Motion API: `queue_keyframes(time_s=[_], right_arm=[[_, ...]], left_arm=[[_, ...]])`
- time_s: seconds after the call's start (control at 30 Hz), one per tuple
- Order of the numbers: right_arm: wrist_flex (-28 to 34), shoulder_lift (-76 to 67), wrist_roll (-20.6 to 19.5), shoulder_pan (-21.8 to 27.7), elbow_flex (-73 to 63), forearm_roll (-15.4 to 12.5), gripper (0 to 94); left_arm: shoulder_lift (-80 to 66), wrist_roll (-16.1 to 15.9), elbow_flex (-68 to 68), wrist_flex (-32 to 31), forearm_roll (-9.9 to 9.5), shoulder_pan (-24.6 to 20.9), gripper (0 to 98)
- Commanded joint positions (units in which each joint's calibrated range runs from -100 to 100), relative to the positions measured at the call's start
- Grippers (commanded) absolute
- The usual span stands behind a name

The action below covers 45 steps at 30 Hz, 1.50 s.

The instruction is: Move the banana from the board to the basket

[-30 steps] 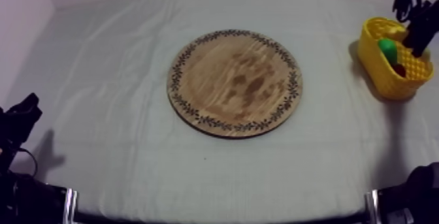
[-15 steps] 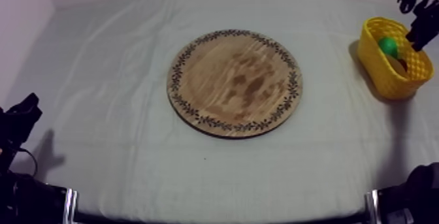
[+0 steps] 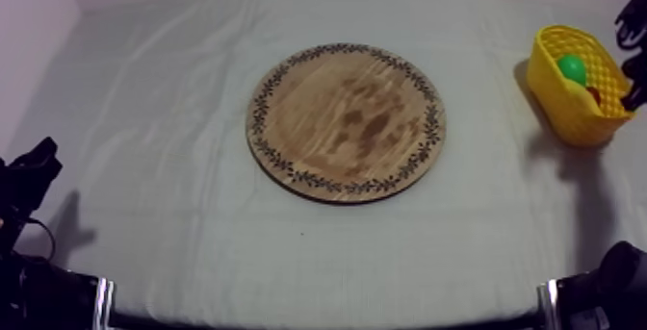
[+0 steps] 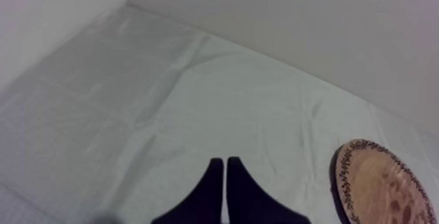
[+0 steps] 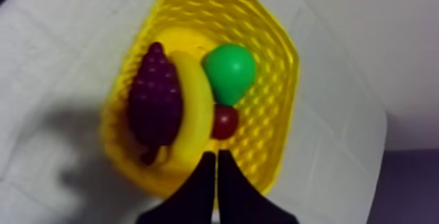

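The left tool (image 4: 225, 166) rests low by the near left corner of the table (image 3: 193, 238). Its two black fingers lie flat together and hold nothing. It looks parked there so that it stays out of the way, because this job is far from its side.

In the middle of the table lies the round wooden board (image 3: 347, 122). No fruit is on it, so there is nothing to pick up from it now.

Close to the table's right edge, toward the far right corner, stands the yellow basket (image 5: 277, 63). The banana (image 5: 193, 115) lies inside it, down on the basket floor. It lies long-ways in the middle, with the bunch of grapes (image 5: 153, 99) touching it on one side. The green pear (image 5: 228, 70) and the small red fruit (image 5: 224, 122) sit snug against its other side. The fruit are packed close because the basket is narrow, and its walls keep them from rolling out.

The right tool (image 5: 217, 158) hangs above the basket, over its right side. Its fingers are pressed together with nothing between them, and they do not touch the banana. So the task looks done. The tool is likely up high so that it cannot bump the basket or the fruit.
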Motion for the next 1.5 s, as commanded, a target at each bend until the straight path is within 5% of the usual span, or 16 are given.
queue_keyframes(time_s=[0.0, 0.33, 0.53, 0.9, 1.0, 1.27, 1.47], right_arm=[[0.51, -14.81, -2.71, -0.33, 11.88, 0.04, 0.9], [6.7, -42.73, -19.43, -7.23, 26.06, 8.35, 0.8], [12.27, -55.72, -25.28, -9.19, 29.59, 9.56, 1.0], [8.83, -66.38, -46.22, -12.88, 37.65, 18.51, 1.0], [4.02, -66.58, -45.74, -12.96, 38.81, 18.62, 0.6], [1.73, -66.68, -36.73, -13.01, 39.37, 18.58, 0.4], [1.61, -66.68, -35.85, -13.47, 39.4, 18.57, 0.4]], left_arm=[[0.03, 0.0, 0.04, 0.01, 0.02, -0.01, 0.1], [0.03, 0.0, 0.04, 0.01, 0.02, -0.01, 0.1], [0.03, 0.0, 0.04, 0.01, 0.02, -0.01, 0.1], [0.03, -0.01, 0.04, 0.01, 0.02, -0.01, 0.1], [0.03, -0.02, 0.04, 0.01, 0.02, -0.01, 0.1], [0.03, 0.0, 0.04, 0.01, 0.02, -0.01, 0.1], [0.03, 0.0, 0.04, 0.01, 0.02, -0.01, 0.1]])
